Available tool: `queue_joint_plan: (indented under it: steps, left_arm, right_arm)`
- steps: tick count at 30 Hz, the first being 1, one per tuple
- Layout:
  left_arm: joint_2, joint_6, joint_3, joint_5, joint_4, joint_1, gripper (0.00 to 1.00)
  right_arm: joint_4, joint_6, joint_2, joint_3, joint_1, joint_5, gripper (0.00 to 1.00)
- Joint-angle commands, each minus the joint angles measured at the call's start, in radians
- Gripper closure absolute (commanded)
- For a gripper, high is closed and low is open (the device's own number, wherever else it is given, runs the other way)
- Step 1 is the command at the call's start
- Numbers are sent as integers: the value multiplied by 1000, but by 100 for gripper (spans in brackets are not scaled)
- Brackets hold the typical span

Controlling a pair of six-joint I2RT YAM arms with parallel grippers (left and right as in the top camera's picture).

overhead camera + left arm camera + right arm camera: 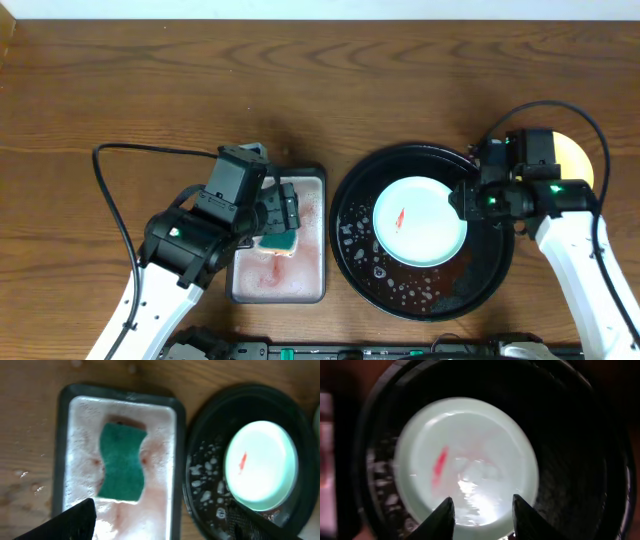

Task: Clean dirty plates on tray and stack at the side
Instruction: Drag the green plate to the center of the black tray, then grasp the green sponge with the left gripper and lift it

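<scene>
Over the mint plate's (420,220) 3 o'clock rim, the right gripper (484,512) hangs with jaws apart and empty. The plate sits mid-tray (345,210), its red smear unwiped. The left gripper (283,213), also spread, hovers above the sponge (122,462) in the pan (67,460). A yellow plate (572,158) lies outside the tray at 3 o'clock; most cleaning likely remains.

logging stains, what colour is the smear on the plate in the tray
Red, a thin streak on the pale mint plate; clearest in the right wrist view.
</scene>
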Motion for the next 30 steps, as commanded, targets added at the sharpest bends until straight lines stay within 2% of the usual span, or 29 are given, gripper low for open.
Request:
queue_joint_plan:
  steps: [1,4,7,10,16,17,19,20,28,30]
  left_arm:
    - [47,10,-18,-154,-17,5,17]
    - [138,10,-82,-167,17,5,25]
    - [243,32,-141,-55,80,5,39]
    - [365,66,-168,56,108,5,59]
    - [561,66,-168,81,146,5,62]
    - [583,66,-168,81,157,5,66]
    - [620,66,-168,81,177,5,89]
    - [629,66,-168,81,182,5,92]
    - [496,73,-115,81,97,25,91]
    - [426,74,-103,81,73,35,64]
  right_arm:
    - [-15,-45,-33,18,16,-75,64]
    - [-14,-45,-35,18,16,-74,65]
    - [-10,-43,-35,18,16,-75,66]
    - [-10,-41,-35,17,16,-75,66]
    - [-19,-41,-35,18,16,-75,67]
    - [-21,-41,-35,17,16,-75,67]
    - [-22,-41,-35,17,16,-75,67]
    - [-22,-41,-35,17,16,-75,68]
    - [-26,-41,-35,17,16,-75,68]
    - [-25,-41,-35,17,16,-74,68]
